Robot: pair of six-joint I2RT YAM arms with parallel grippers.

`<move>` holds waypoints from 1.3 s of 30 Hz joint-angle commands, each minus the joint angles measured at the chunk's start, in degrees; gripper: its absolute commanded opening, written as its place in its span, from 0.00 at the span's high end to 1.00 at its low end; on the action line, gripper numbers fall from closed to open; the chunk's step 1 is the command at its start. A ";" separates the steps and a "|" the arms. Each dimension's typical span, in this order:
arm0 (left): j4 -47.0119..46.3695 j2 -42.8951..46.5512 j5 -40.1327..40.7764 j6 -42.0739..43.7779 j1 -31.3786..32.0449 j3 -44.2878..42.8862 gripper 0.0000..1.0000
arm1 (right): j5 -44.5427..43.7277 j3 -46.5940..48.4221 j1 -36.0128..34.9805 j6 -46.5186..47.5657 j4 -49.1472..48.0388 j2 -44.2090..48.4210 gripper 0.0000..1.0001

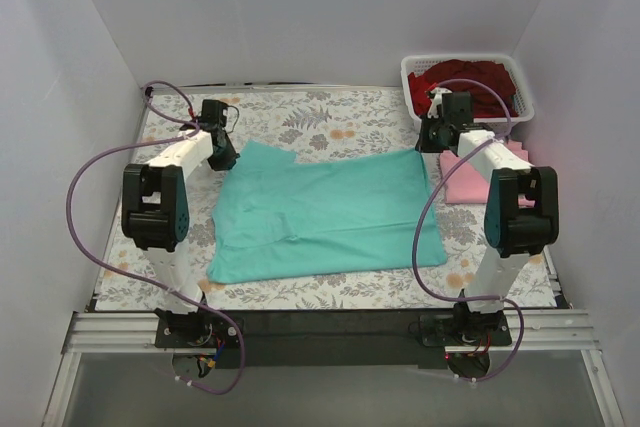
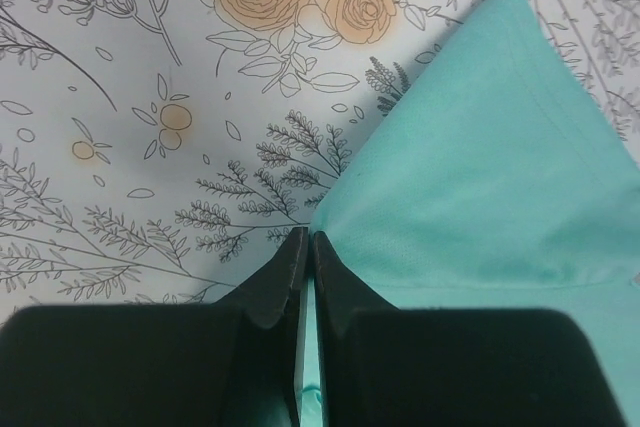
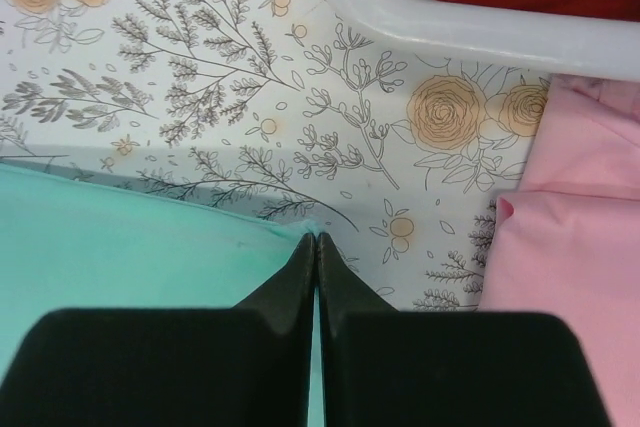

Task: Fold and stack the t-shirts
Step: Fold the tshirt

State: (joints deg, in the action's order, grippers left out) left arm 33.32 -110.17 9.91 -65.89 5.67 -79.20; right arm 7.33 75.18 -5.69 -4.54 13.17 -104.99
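A teal-green t-shirt (image 1: 325, 212) lies spread across the middle of the table. My left gripper (image 1: 224, 155) is shut on its far left corner; the left wrist view shows teal cloth (image 2: 480, 177) pinched between the fingers (image 2: 306, 241). My right gripper (image 1: 432, 139) is shut on its far right corner, seen in the right wrist view (image 3: 316, 239) with teal cloth (image 3: 130, 237) to the left. A light pink t-shirt (image 1: 470, 179) lies folded at the right, also in the right wrist view (image 3: 575, 227). Dark red t-shirts (image 1: 475, 85) fill the basket.
A white lattice basket (image 1: 412, 75) stands at the back right corner; its rim shows in the right wrist view (image 3: 440, 27). The floral tablecloth (image 1: 330, 117) covers the table. White walls enclose the left, back and right sides.
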 commanded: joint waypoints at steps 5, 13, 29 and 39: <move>1.57 11.37 -0.51 -0.29 -1.89 3.34 1.00 | 0.40 -6.26 0.86 -1.26 0.28 7.78 0.99; 2.53 18.40 -1.65 -1.43 -2.07 10.90 1.00 | -0.56 -13.20 2.27 -3.81 0.37 13.66 0.99; 5.35 25.44 -1.39 -3.19 -2.07 19.43 1.00 | -4.60 -21.82 3.85 -8.56 1.68 18.33 0.99; 4.82 27.38 -1.39 -5.39 -2.07 24.88 1.00 | -5.14 -24.99 3.85 -10.14 1.25 17.80 0.99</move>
State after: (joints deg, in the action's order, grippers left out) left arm 38.22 -85.84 7.25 -70.59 3.86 -54.70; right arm 4.43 50.92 -2.48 -14.06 15.03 -88.12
